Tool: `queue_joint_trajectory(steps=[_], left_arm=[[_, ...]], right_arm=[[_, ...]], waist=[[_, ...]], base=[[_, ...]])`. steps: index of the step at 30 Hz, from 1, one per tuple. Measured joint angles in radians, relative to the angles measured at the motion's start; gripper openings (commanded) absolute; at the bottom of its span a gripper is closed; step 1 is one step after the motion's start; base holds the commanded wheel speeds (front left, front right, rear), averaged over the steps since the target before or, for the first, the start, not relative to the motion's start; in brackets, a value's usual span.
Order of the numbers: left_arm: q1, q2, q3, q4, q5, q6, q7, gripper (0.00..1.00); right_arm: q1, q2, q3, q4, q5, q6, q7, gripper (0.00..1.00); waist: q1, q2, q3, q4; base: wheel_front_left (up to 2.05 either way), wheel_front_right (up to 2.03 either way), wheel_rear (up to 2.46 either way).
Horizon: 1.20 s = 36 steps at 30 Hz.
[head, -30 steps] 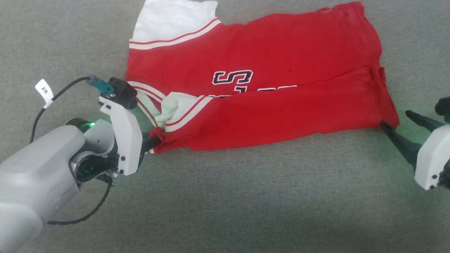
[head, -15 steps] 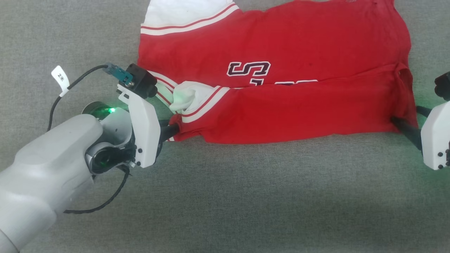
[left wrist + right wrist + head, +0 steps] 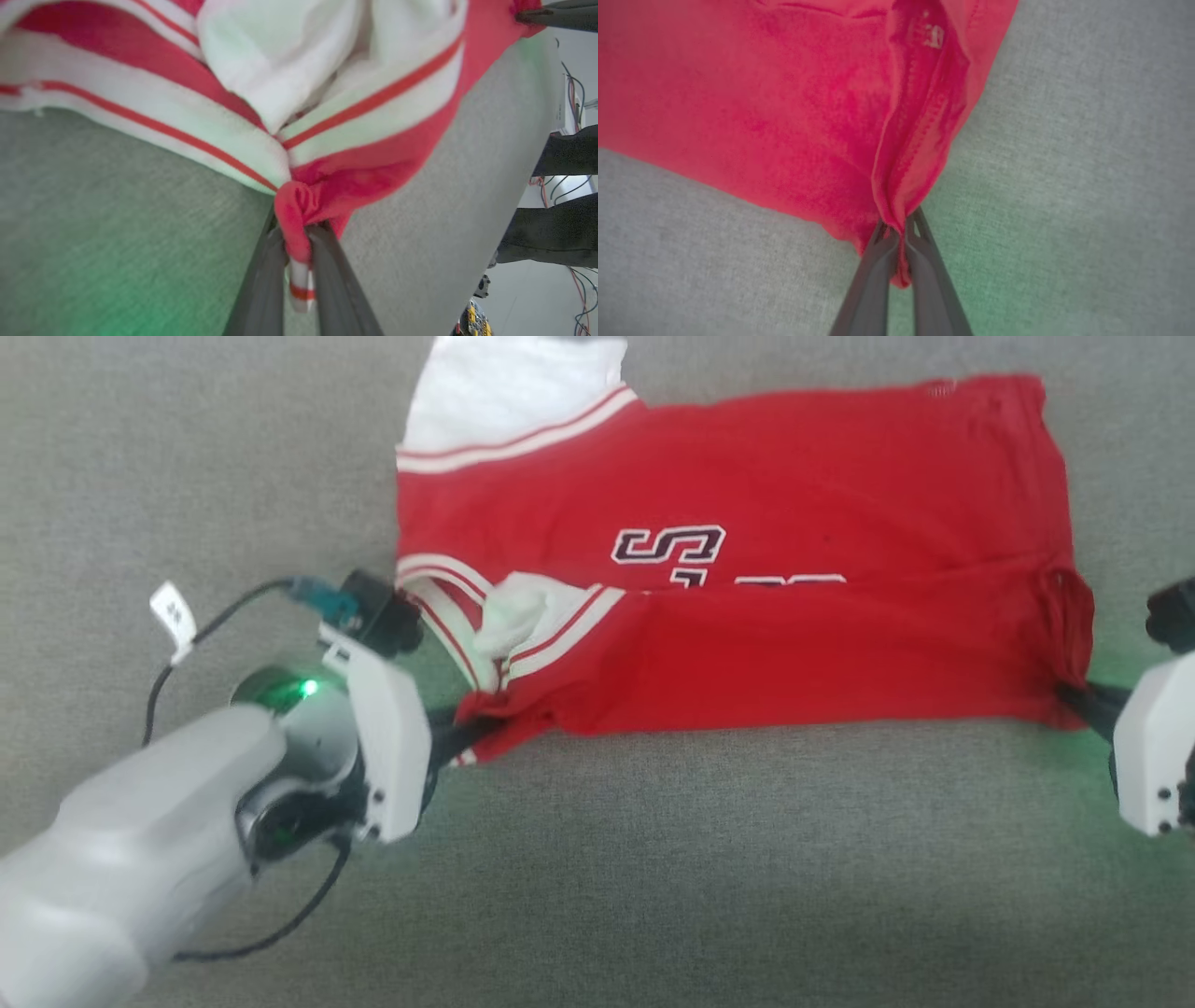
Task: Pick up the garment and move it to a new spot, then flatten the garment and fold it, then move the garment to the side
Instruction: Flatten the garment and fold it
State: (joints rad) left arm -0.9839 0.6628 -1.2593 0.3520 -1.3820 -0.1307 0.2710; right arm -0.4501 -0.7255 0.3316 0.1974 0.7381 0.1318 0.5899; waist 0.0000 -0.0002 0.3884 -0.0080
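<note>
The garment, a bright red T-shirt with white sleeve ends and striped trim, lies spread on the grey surface with its near long edge folded over the chest lettering. My left gripper is shut on the garment's near left corner; in the left wrist view a bunched red fold with striped trim sits pinched between the fingers. My right gripper is shut on the near right corner; the right wrist view shows the red hem clamped between the dark fingers.
Grey fabric surface surrounds the garment on all sides. A black cable with a white tag loops beside my left wrist. A person's legs in dark trousers and wires stand beyond the surface's edge in the left wrist view.
My right gripper has gone from open beside the garment's right corner to shut on it. The head camera has shifted; the left gripper keeps its hold on the left corner.
</note>
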Motion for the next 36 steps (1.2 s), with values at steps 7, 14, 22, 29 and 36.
queue_joint_trajectory(steps=[7, 14, 22, 29, 36], left_arm=[[0.088, 0.089, -0.006, -0.081, -0.019, 0.0, -0.043, 0.0], [0.178, 0.17, -0.008, -0.203, -0.045, 0.022, -0.077, 0.0], [0.224, 0.194, -0.003, -0.264, -0.039, 0.068, -0.134, 0.8], [0.219, 0.228, 0.057, -0.245, -0.016, 0.109, -0.241, 1.0], [0.164, 0.221, 0.159, -0.119, 0.032, 0.206, -0.418, 1.0]], right_arm=[[0.117, -0.012, -0.045, -0.066, 0.01, 0.0, -0.008, 0.0], [0.237, -0.02, -0.099, -0.124, 0.011, 0.0, 0.006, 0.0], [0.299, 0.012, -0.173, -0.162, -0.022, 0.0, -0.013, 1.0], [0.291, 0.076, -0.285, -0.204, -0.096, 0.0, -0.17, 1.0], [0.217, 0.188, -0.294, -0.244, -0.161, 0.0, -0.413, 1.0]], waist=[[0.0, 0.0, -0.063, -0.001], [0.0, 0.0, -0.094, 0.0], [0.0001, 0.0001, -0.102, 0.001], [0.0, 0.0001, -0.096, -0.022], [0.0, 0.0001, -0.081, -0.067]], base=[[0.0, 0.0, 0.0], [0.0, 0.0, 0.0], [0.0, 0.0, 0.0], [0.0, 0.0, 0.0], [0.0, 0.0, 0.0]])
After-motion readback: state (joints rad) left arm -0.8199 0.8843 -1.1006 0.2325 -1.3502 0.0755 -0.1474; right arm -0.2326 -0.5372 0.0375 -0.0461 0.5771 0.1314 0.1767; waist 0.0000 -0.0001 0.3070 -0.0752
